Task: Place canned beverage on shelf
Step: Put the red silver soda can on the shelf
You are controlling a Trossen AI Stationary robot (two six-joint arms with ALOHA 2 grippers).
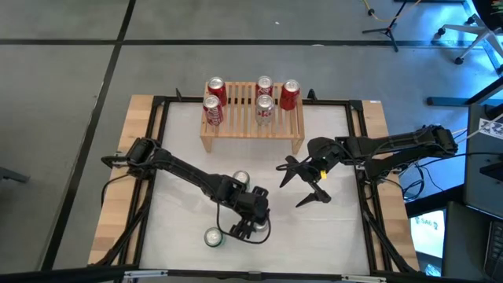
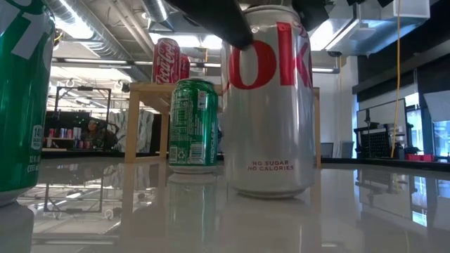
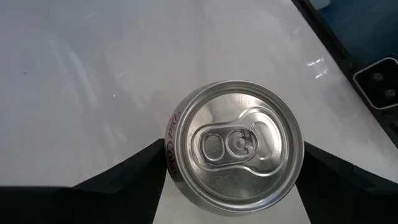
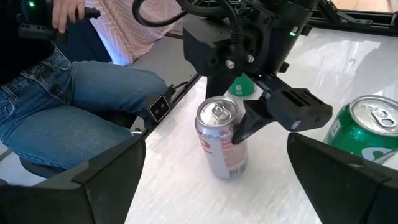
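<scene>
A silver, red-lettered can point(image 3: 236, 146) stands upright on the white table near the front edge, with my left gripper point(image 1: 250, 226) shut around its upper part. One green can point(image 1: 241, 179) stands just behind it on its base, and another point(image 1: 214, 237) stands to its left. The light-wood shelf point(image 1: 251, 130) sits at the table's far side, with several red and silver cans point(image 1: 216, 90) upright on its slats. My right gripper point(image 1: 306, 185) hangs open above the table right of centre and holds nothing. My left gripper pinches the silver can's side wall just below the top rim point(image 3: 168, 146) between its two fingers, one finger point(image 4: 273, 112) on each opposite side. The fingers slant down at it from the table's far left. The can stands upright with its bottom point(image 2: 271, 190) on the table.
A black frame point(image 1: 357, 157) runs along the tabletop's edges. A seated person's legs point(image 4: 74, 106) show beyond the table edge in the right wrist view. Open white table lies between the cans and the shelf.
</scene>
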